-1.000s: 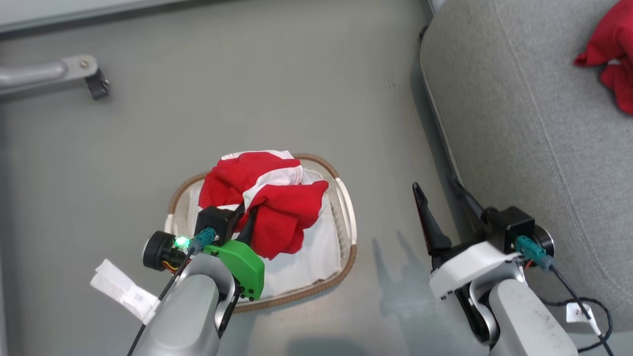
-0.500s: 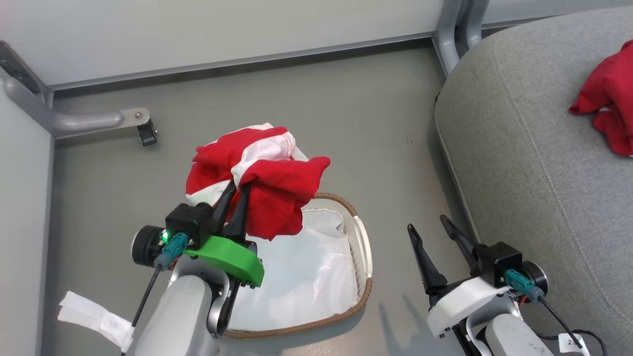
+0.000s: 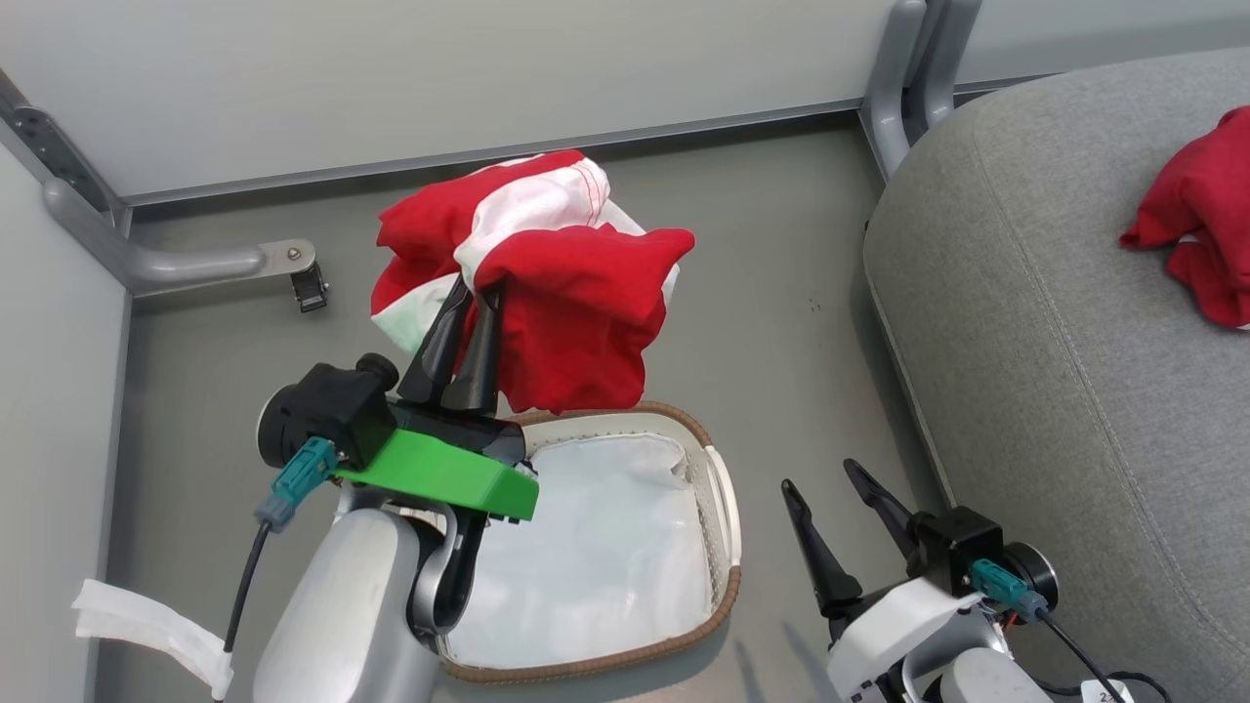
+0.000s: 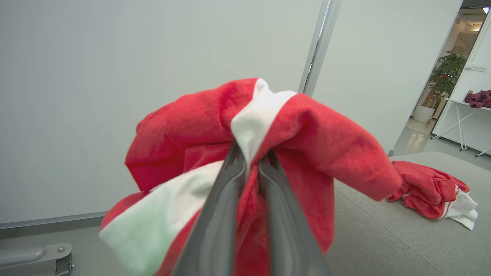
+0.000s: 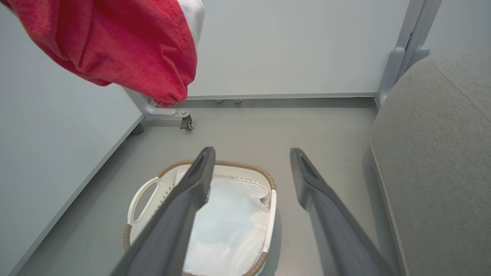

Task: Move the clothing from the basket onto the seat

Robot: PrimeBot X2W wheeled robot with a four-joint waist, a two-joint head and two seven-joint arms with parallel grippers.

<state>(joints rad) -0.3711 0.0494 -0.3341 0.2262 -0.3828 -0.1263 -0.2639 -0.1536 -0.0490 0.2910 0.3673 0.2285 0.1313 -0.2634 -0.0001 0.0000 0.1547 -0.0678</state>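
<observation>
My left gripper [image 3: 471,291] is shut on a bunched red and white garment [image 3: 576,293], held in the air well above the basket [image 3: 728,508]. In the left wrist view its fingers [image 4: 222,199] pinch a white fold of that clothing [image 4: 307,130]. The cream basket with a brown woven rim [image 5: 268,180] shows just its white liner inside. A second red garment [image 3: 1196,220] lies on the grey seat [image 3: 1055,322] at the right, also seen as a heap [image 4: 431,191] in the left wrist view. My right gripper [image 3: 825,493] stands open and empty between basket and seat.
A grey partition wall runs along the back and left. A metal leg with a caster [image 3: 308,283] stands left of the basket, and a grey post [image 3: 903,88] rises by the seat's far corner. Bare grey floor [image 3: 781,322] lies between basket and seat.
My left gripper has lifted the garment out of the basket and up, leaving only the liner inside. The head camera has tilted up. The right gripper stays open.
</observation>
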